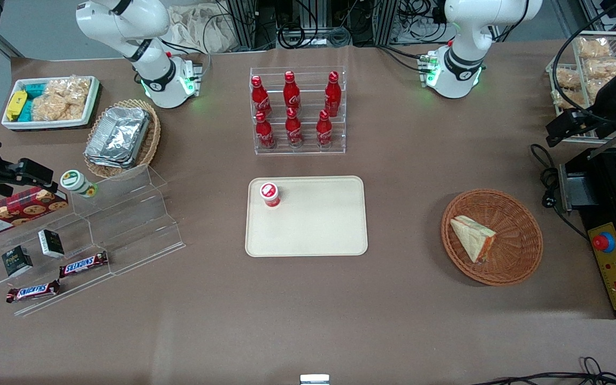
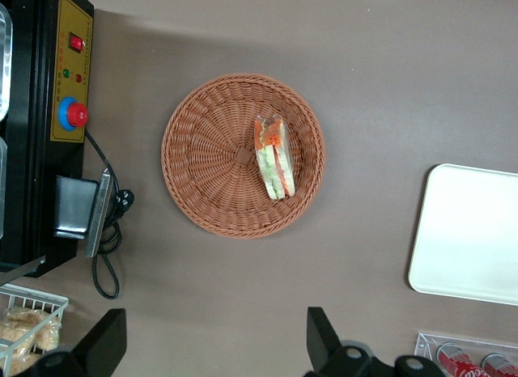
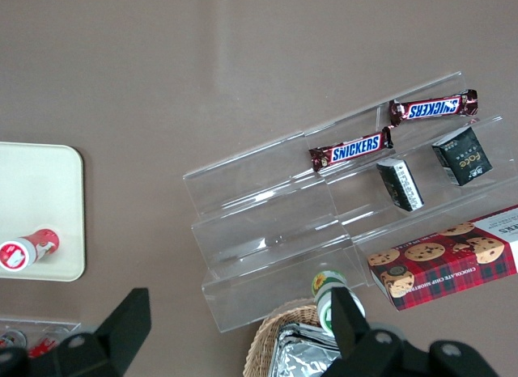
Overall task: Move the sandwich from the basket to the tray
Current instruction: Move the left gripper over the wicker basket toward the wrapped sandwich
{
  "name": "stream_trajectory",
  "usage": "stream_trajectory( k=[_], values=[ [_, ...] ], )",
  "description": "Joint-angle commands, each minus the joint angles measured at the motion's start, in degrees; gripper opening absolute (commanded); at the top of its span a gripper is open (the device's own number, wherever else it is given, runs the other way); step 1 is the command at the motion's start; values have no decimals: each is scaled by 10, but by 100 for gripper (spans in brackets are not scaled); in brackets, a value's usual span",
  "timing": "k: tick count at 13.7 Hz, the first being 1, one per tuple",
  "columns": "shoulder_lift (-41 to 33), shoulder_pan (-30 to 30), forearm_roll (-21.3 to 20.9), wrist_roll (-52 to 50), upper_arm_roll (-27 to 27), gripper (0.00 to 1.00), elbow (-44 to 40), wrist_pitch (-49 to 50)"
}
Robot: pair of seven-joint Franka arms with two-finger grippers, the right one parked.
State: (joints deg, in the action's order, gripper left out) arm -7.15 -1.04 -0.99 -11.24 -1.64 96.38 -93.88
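The sandwich (image 1: 475, 237), a clear-wrapped wedge of white bread with an orange-red edge, lies in the round reddish-brown wicker basket (image 1: 522, 256) toward the working arm's end of the table. Both show in the left wrist view, sandwich (image 2: 273, 157) in basket (image 2: 202, 158). The beige tray (image 1: 318, 224) lies mid-table; its corner shows in the wrist view (image 2: 473, 231). The left arm's gripper (image 1: 564, 128) hangs high above the table, farther from the front camera than the basket. It is open and empty (image 2: 212, 332), well apart from the sandwich.
A red-capped cup (image 1: 270, 194) stands on the tray. A clear rack of red bottles (image 1: 298, 109) stands farther back. A black machine with a red button (image 1: 615, 256) and cable (image 1: 548, 176) lies beside the basket. A wire rack of bagged snacks (image 1: 588, 64) stands near the gripper.
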Motion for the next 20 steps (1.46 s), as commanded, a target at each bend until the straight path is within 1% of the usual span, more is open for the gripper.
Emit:
stream_trajectory(
  k=[1, 6, 8, 11, 14, 15, 20],
  values=[
    [-8, -8, -6, 2, 6, 100, -3, 13],
    [5, 0, 4, 3, 7, 100, -9, 8],
    [27, 0, 6, 2, 7, 100, -8, -5],
    [67, 0, 26, -2, 7, 100, -5, -26],
    [118, 0, 29, -21, 7, 100, -1, -73],
    [135, 1, 41, -27, 7, 100, 6, -95],
    [193, 8, 67, -48, 7, 100, 56, -201]
  ],
)
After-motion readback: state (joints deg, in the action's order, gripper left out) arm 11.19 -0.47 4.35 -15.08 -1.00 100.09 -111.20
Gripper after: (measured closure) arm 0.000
